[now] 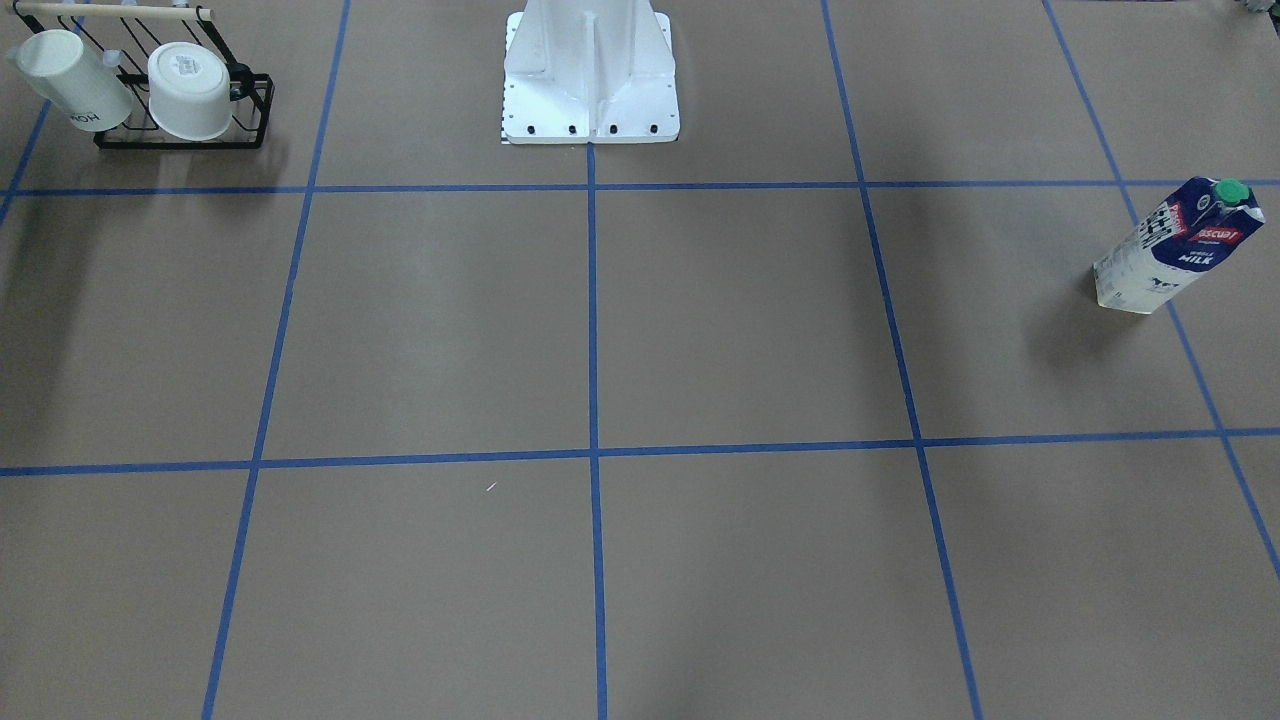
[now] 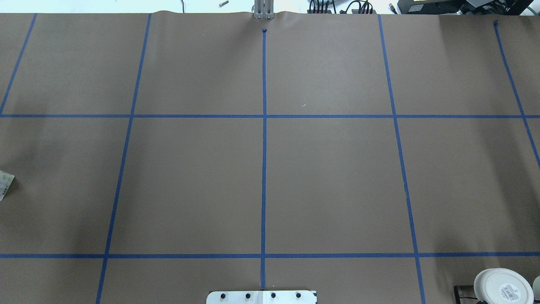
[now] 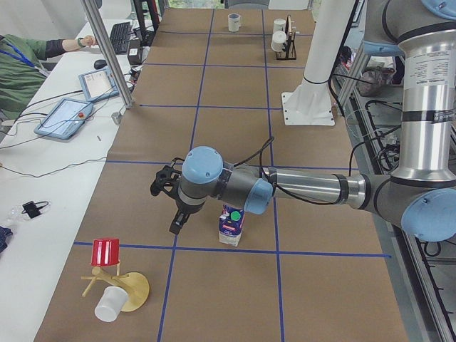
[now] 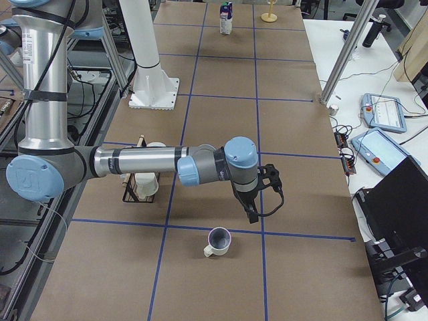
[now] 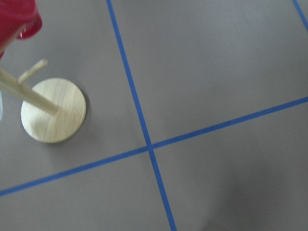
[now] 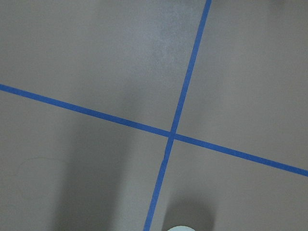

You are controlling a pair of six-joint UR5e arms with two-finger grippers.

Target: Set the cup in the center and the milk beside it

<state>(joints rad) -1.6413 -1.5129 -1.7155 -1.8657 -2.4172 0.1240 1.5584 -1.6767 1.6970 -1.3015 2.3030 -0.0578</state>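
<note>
The cup [image 4: 219, 241], a small white mug with a dark inside, stands on the brown table near its right end; it shows small and far in the exterior left view [image 3: 234, 22]. My right gripper [image 4: 253, 212] hangs just above and beyond it. It is open. The milk [image 1: 1180, 245], a navy and white carton with a green cap, stands upright near the left end. My left gripper [image 3: 175, 226] hovers beside the milk [image 3: 231, 224]; it is open. The center [image 2: 264, 185] on the blue tape line is bare.
A black wire rack [image 1: 250, 115] holds a white cup with lettering [image 1: 70, 80] and a wider white cup [image 1: 190, 90]. A wooden mug tree [image 3: 132, 288] with a red cup [image 3: 105, 251] stands at the left end. The white robot base [image 1: 590, 110] stands at mid-table.
</note>
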